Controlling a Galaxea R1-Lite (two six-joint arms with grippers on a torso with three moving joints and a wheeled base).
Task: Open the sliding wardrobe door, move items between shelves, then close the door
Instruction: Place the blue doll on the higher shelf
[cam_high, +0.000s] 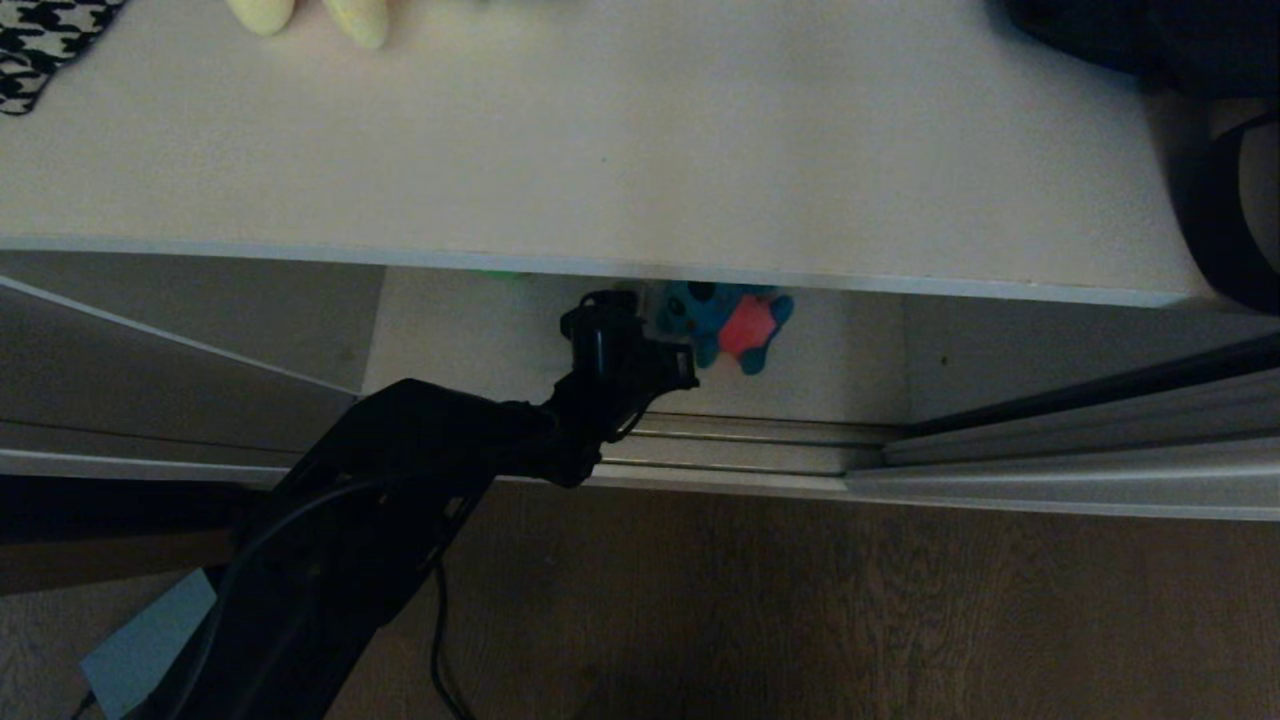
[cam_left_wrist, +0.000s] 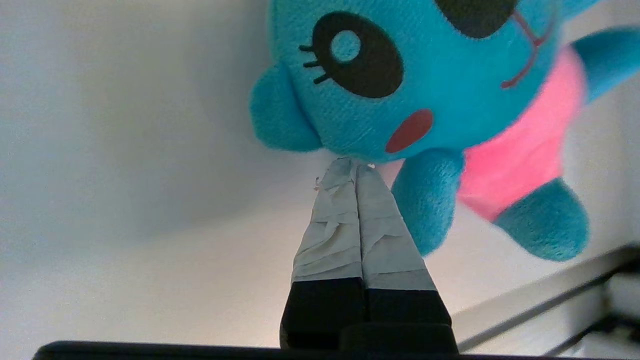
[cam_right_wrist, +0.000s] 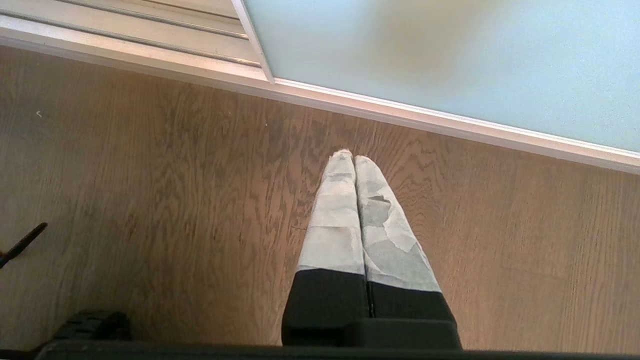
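Left gripper (cam_left_wrist: 356, 167) with taped fingers (cam_left_wrist: 340, 220) pressed together, pinching a small bit at the underside of the blue toy's (cam_left_wrist: 400, 90) head, so holding it; toy hanging just past the tips, face toward the wrist camera, pink body (cam_left_wrist: 525, 150) off to one side, blue limbs spread. In the head view, same gripper (cam_high: 668, 352) reaching in under the front edge of the upper shelf (cam_high: 640, 160), blue toy (cam_high: 735, 320) just beyond it, over the pale lower shelf (cam_high: 450, 330), above the door tracks (cam_high: 740, 440). Whether the toy touches the lower shelf: cannot tell. Left arm (cam_high: 400, 480) stretching up from lower left across the wood floor (cam_high: 850, 600). On the upper shelf, at its far edge, pale yellow toy (cam_high: 310, 18), only partly in view; a black-and-white houndstooth cloth (cam_high: 45, 45) at the far left corner; dark items (cam_high: 1180, 50) at the far right. Right gripper (cam_right_wrist: 354, 159) parked low over the floor (cam_right_wrist: 150, 200), fingers (cam_right_wrist: 335, 220) closed together with nothing between them, well apart from the shelves. Just beyond it, the frosted pale blue-green door (cam_right_wrist: 450, 60) in its off-white frame, slid to the right side, leaving the wardrobe open in the middle. In the head view, only the door's bottom rail (cam_high: 1080, 470) visible at right.
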